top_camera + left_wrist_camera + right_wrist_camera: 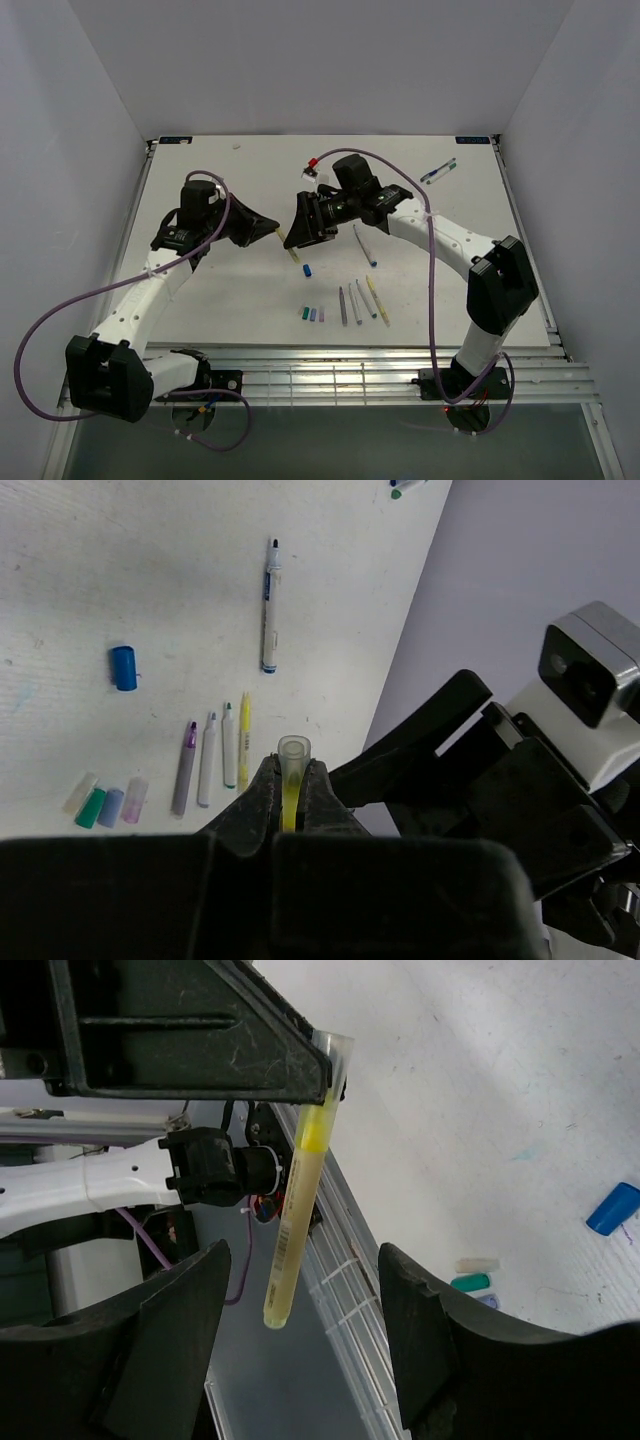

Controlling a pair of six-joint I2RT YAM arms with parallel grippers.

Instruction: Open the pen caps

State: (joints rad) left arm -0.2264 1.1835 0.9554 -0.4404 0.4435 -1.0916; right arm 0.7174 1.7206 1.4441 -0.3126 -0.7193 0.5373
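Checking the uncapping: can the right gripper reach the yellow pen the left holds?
Likely yes: the right gripper is open with fingers either side of the yellow pen barrel, which sticks out clear of the shut left gripper.

Eight pens: one yellow pen (298, 1175) pinched in the left gripper (290, 785), a row of four pens (207, 765) lying below that gripper, one blue-ended pen (269, 605) just beyond them, and two pens (438, 172) far out past the right gripper (300, 235). Five loose caps: a row of four caps (111, 807) beside the pen row, one blue cap (123, 668) alone nearer the grippers.
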